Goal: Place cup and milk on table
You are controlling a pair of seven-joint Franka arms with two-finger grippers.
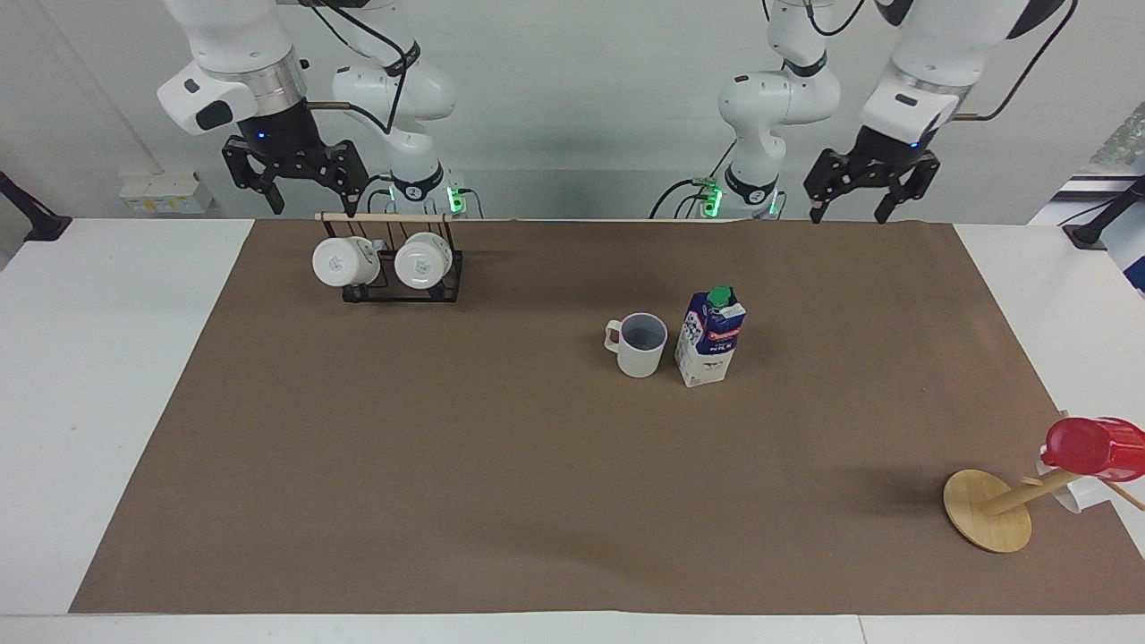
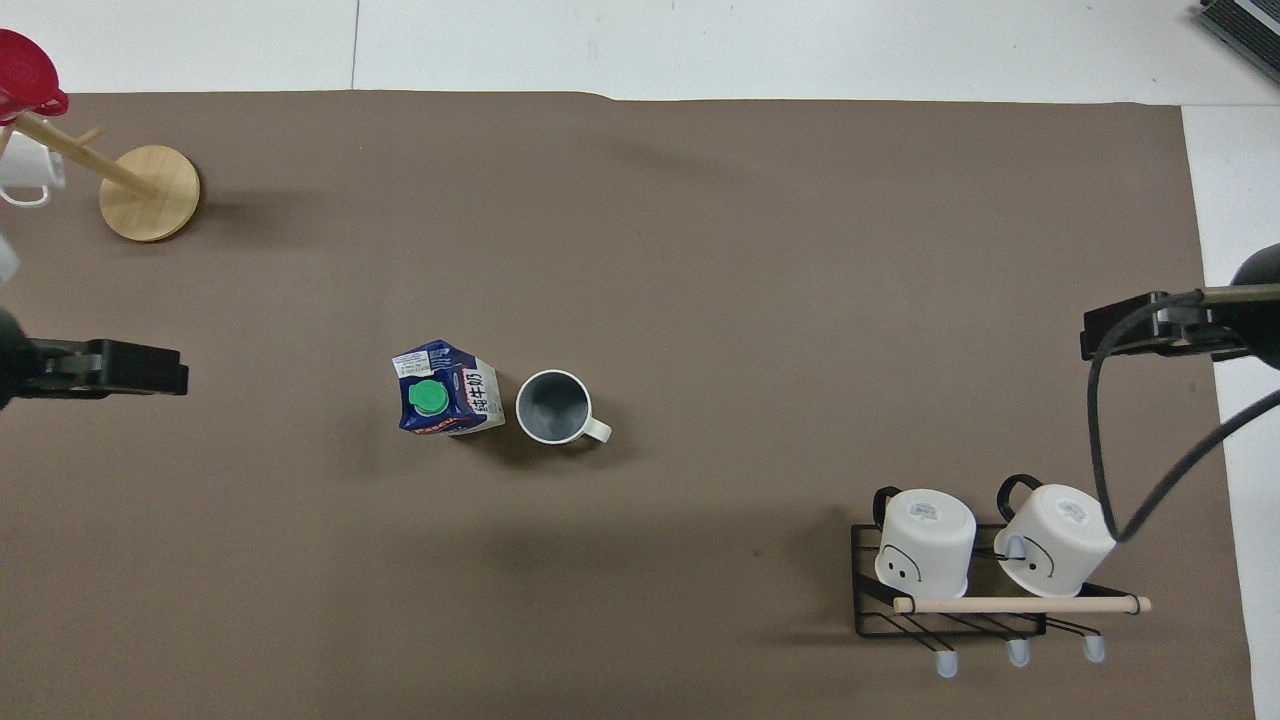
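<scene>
**Carton and cup stand free on the paper, both grippers raised and empty**

The table (image 1: 54,376) is a wide white top with a brown paper sheet (image 1: 447,465) spread over most of it, from the robots' edge almost to the edge away from them.

At the robots' edge, toward the right arm's end, a black wire rack (image 1: 402,284) carries two white mugs (image 1: 344,261) on their sides. Near the corner away from the robots at the left arm's end, a wooden mug tree (image 1: 987,510) leans with a red cup (image 1: 1093,447) on it.

The milk (image 1: 709,337) stands upright near the middle of the sheet, green cap up, released. The cup (image 1: 641,344) stands upright just beside it on the right arm's side, mouth up, with a small gap between them.

The left gripper (image 1: 866,207) hangs over the left arm's end of the sheet, well apart from the milk, fingers spread wide and grasping nothing. The right gripper (image 1: 295,192) hangs over the right arm's end of the sheet, fingers likewise spread and empty.
</scene>
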